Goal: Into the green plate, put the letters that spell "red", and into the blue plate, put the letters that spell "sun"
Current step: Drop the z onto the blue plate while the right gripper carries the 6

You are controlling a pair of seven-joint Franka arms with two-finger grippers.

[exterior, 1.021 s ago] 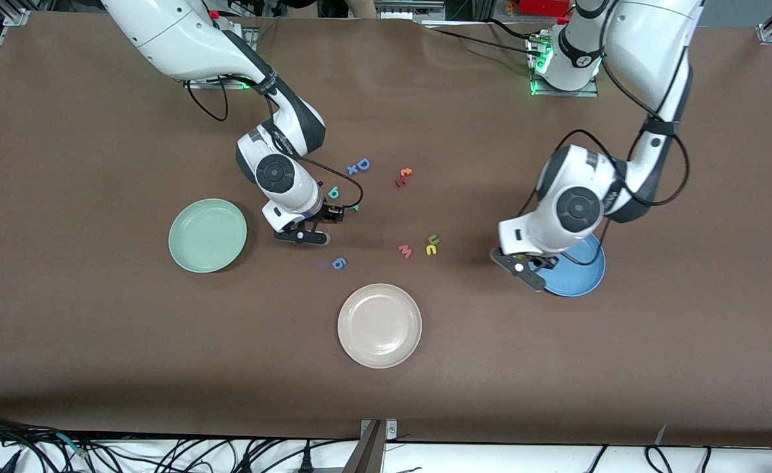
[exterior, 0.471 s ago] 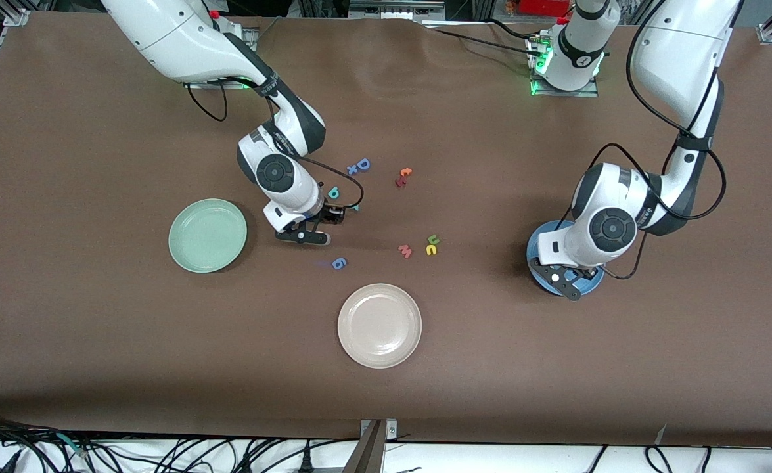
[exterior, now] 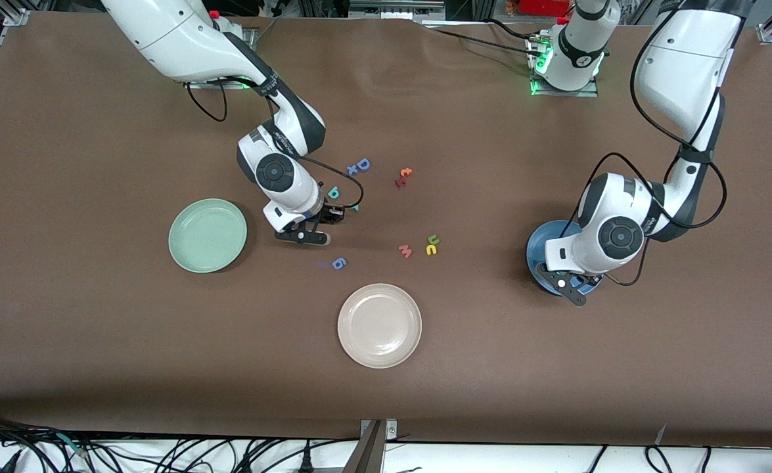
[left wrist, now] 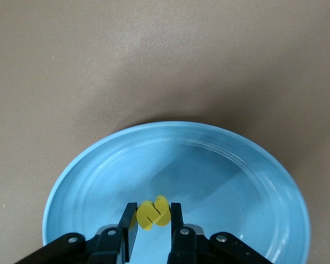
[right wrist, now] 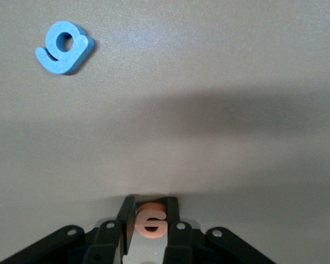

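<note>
A: Over the blue plate [left wrist: 264,165], toward the left arm's end, the left gripper [left wrist: 152,220] pinches a yellow "s" [left wrist: 153,213]. Release low, inside the rim.

B: Beside the green plate [exterior: 188,253], the right gripper [right wrist: 149,220], clamped on the orange "e" [right wrist: 150,222], should lift straight.

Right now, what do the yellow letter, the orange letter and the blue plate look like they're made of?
Yellow letter: probably foam, thick, matte, with soft cut edges.
Orange letter: the same matte, spongy look, likely foam.
Blue plate: smooth and glossy with soft reflections, plastic or glazed ceramic; the look leaves that open.
</note>
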